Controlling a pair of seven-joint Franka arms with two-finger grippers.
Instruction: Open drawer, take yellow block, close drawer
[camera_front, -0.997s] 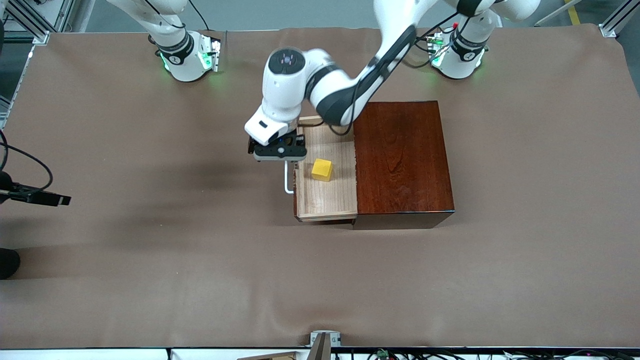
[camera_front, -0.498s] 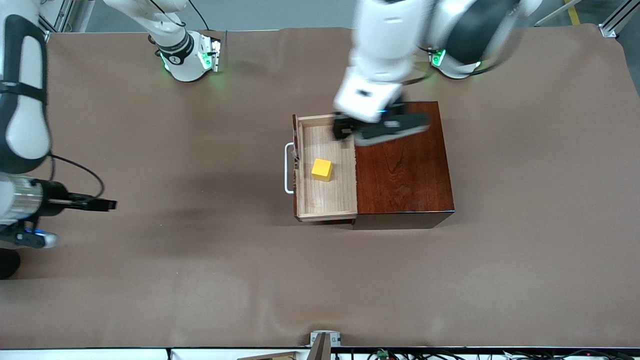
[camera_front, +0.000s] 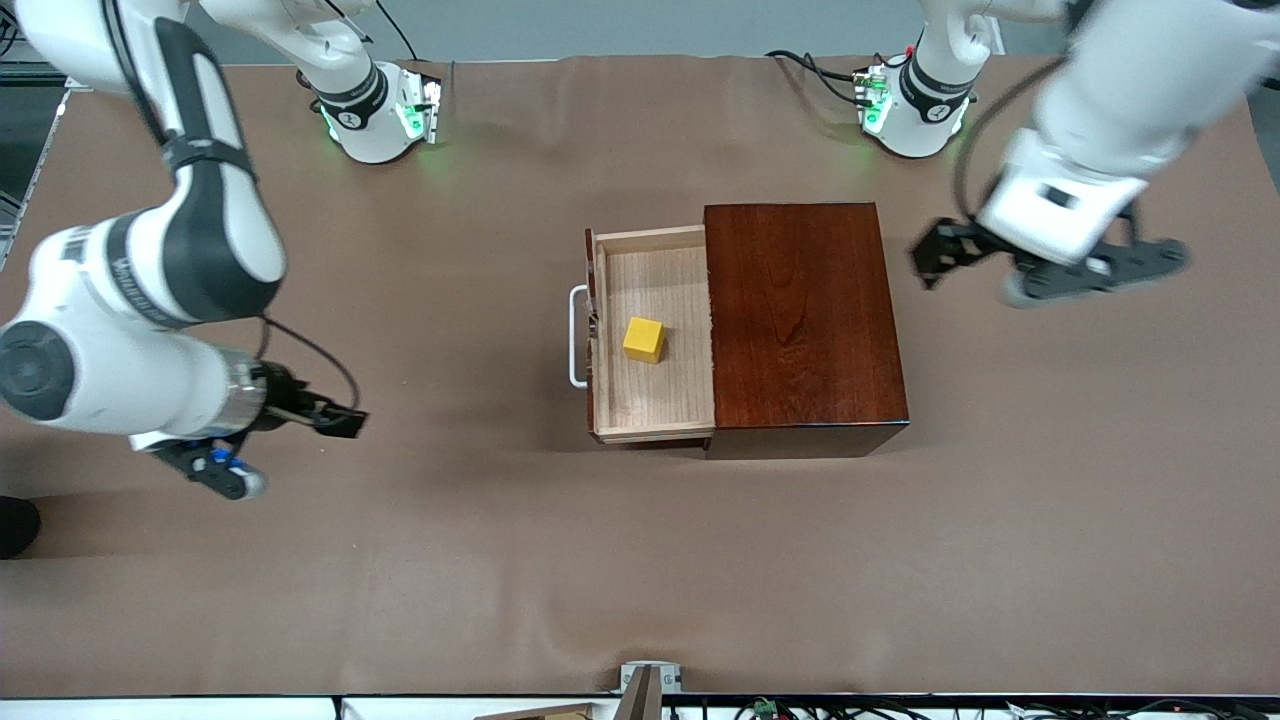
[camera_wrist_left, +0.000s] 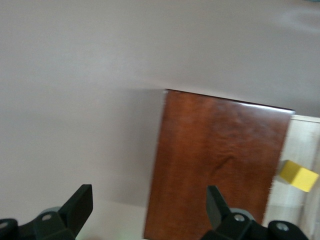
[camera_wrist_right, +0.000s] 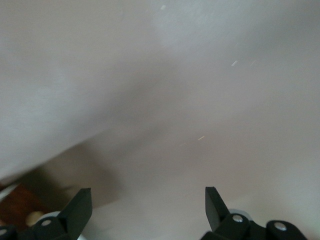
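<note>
Clerk: Drawer (camera_front: 650, 335), light-wood tray with white U-shaped bar handle (camera_front: 575, 336), stands pulled out of the glossy dark reddish-brown wooden box (camera_front: 803, 320), toward the right arm's end of the brown-covered table (camera_front: 640, 560).

Checker: Contents?

Clerk: One small bright yellow cube, the yellow block (camera_front: 644, 339), on the tray floor near its middle, apart from every wall. Nothing over it.

Checker: Grippers?

Clerk: Left gripper (camera_front: 1050, 265), black two-finger, over bare cloth beside the box at the left arm's end; fingers (camera_wrist_left: 80, 205) spread wide, holding nothing. Right gripper (camera_front: 335, 420) over bare cloth, well apart from the handle; fingers (camera_wrist_right: 80, 207) likewise wide apart, nothing between them.
</note>
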